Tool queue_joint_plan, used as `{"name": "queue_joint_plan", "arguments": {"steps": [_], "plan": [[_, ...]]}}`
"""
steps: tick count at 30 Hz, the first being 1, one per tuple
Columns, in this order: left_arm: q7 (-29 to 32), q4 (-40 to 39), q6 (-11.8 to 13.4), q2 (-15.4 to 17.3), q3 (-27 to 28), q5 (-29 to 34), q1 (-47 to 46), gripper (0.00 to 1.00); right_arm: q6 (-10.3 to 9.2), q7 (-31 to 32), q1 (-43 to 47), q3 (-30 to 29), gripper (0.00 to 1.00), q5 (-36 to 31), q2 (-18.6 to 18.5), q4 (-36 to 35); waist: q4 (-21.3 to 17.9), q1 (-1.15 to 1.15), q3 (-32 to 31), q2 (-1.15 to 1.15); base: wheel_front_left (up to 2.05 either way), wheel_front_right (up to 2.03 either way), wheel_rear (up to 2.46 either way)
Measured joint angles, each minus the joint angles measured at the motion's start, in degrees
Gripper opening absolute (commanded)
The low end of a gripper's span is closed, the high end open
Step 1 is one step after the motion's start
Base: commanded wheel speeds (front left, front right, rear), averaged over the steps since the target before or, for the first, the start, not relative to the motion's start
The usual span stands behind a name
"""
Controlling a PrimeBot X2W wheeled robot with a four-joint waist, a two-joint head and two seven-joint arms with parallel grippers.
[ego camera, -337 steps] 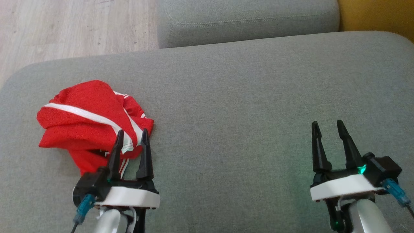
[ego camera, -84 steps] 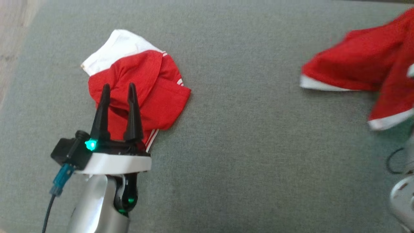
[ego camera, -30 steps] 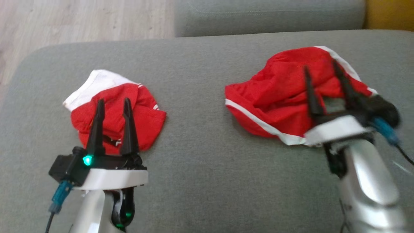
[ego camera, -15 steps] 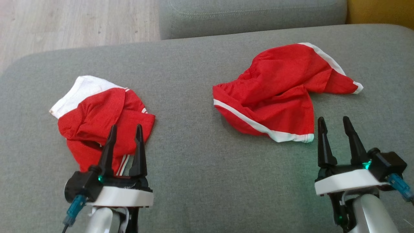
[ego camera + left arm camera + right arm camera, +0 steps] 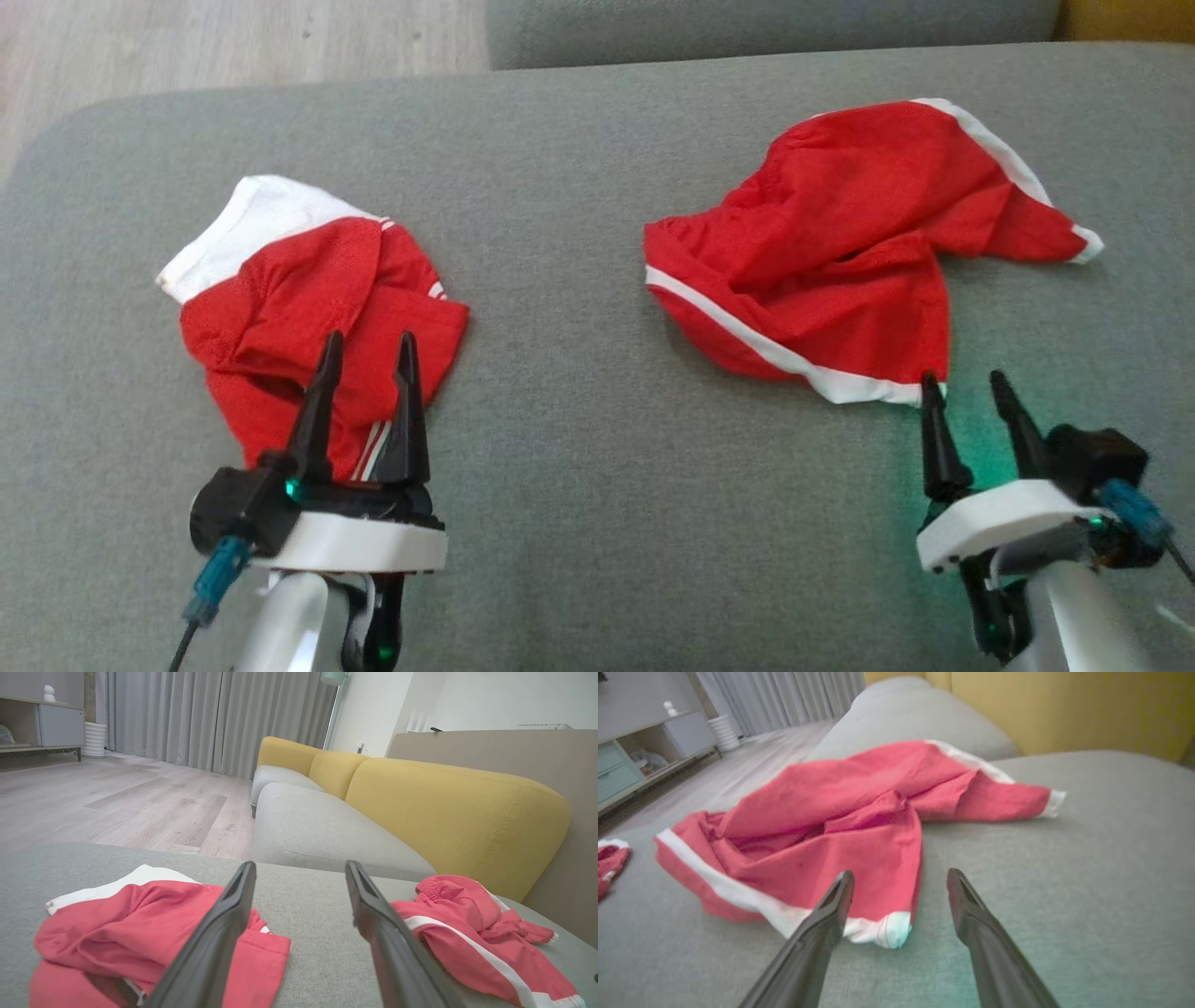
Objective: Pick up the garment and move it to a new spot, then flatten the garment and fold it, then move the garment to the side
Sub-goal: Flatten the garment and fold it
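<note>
Overhead, left gripper (image 5: 369, 338) and right gripper (image 5: 962, 378) both stand with fingers apart, empty, by a crumpled red-and-white garment (image 5: 317, 299) and red shorts (image 5: 840, 261). The left wrist view adds a yellow backrest (image 5: 458, 812) and curtains (image 5: 210, 718).

Red garment (image 5: 840, 826) w/ white trim lies rumpled on grey sofa seat (image 5: 1087, 882). R gripper (image 5: 900, 871) fingers (image 5: 822, 924) spread apart, empty, near its hem corner. 2nd red garment (image 5: 609, 861) at left edge.
</note>
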Motion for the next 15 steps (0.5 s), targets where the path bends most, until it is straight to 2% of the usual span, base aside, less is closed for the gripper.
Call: {"name": "queue_joint_plan", "arguments": {"steps": [4, 15], "plan": [[0.0, 0.2, 0.0, 0.0, 0.0, 0.0, -0.1, 1.00, 0.00, 1.6, -1.5, 0.4, 1.00, 0.1, 0.0, 4.4, 1.0, 0.00, 0.9, 0.00, 0.00, 0.00, 0.00], [0.0, 0.2, -0.2, -0.1, 0.2, 0.0, -1.0, 1.00, 0.00, 1.2, -5.9, 1.9, 1.00, 1.1, 0.0, 12.3, 2.2, 0.00, 2.3, 0.00, 0.00, 0.00, 0.00]]}}
